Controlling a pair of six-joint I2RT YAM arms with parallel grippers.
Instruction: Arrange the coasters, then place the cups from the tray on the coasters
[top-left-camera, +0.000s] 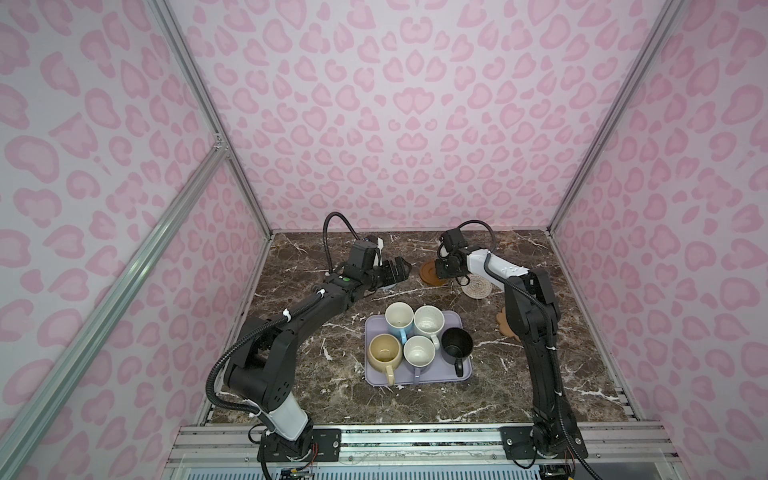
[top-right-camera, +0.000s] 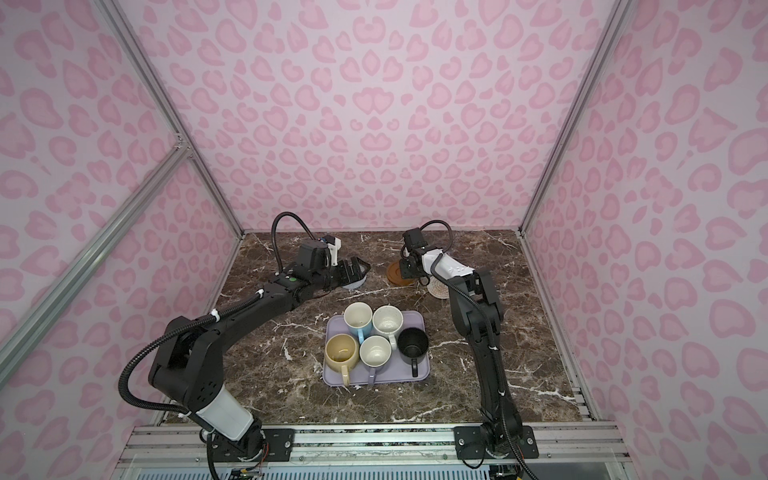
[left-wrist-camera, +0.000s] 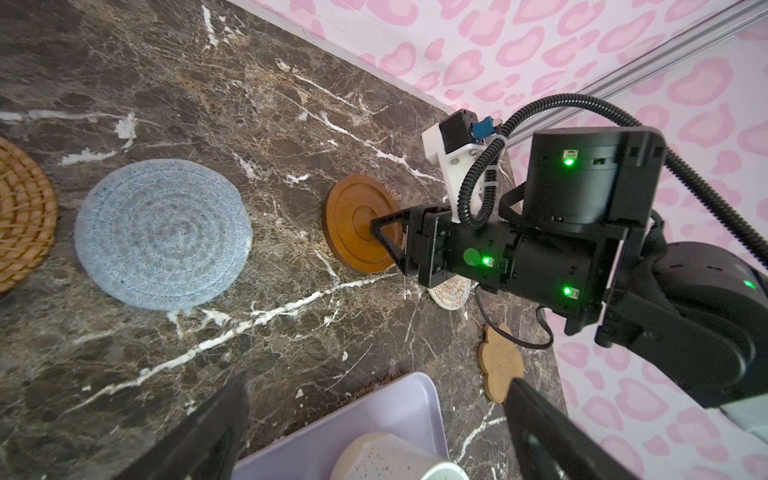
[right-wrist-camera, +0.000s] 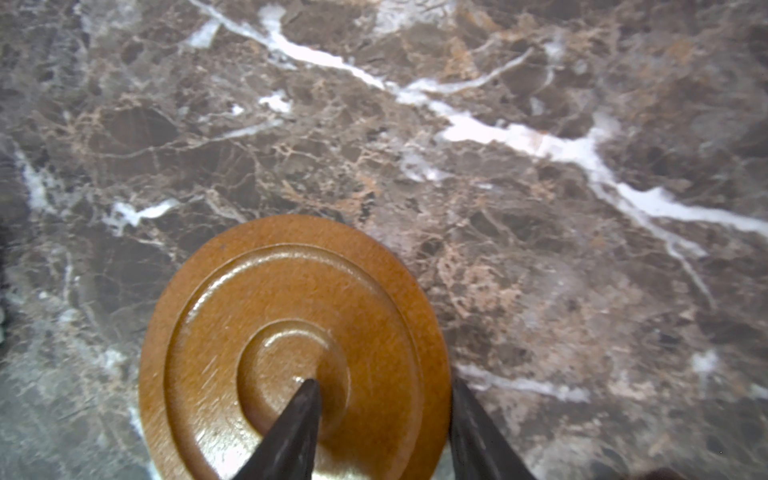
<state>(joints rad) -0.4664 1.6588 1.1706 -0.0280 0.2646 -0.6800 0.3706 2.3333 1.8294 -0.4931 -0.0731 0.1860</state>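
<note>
Nearest the arm bases, the tray (top-left-camera: 464, 372) lies flat on the tabletop (top-left-camera: 316, 374) and carries all five cups upright. In its near row stand the pale yellow cup (top-left-camera: 384, 353), the lavender cup (top-left-camera: 419, 351) and the black cup (top-left-camera: 456, 343). Behind them are the light blue cup (top-left-camera: 399, 318) and the speckled white cup (top-left-camera: 428, 320), the five packed close together.

Just past the tray's right side, the paw-shaped cork coaster (top-left-camera: 505, 326) lies flat, partly hidden by the right arm. Farther back is the beige woven coaster (top-left-camera: 478, 286), also half covered by that arm.

Beyond it lies the brown coaster (right-wrist-camera: 291, 345), with the right gripper (right-wrist-camera: 382, 384) down on it. Its jaws stand partly apart: one fingertip rests on the coaster's centre ring and the other sits just off its rim on the tabletop. The coaster seems to lie flat, and no firm pinch shows.

To the left at the same depth, the left gripper (top-left-camera: 401, 268) hovers above the tabletop, spread as wide as it goes and holding nothing. The grey-blue coaster (left-wrist-camera: 162, 235) lies flat under it, well apart from the brown one. The orange rattan coaster (left-wrist-camera: 20, 216) lies just beside the grey-blue one without touching it, seen only at the edge of the left wrist view
</note>
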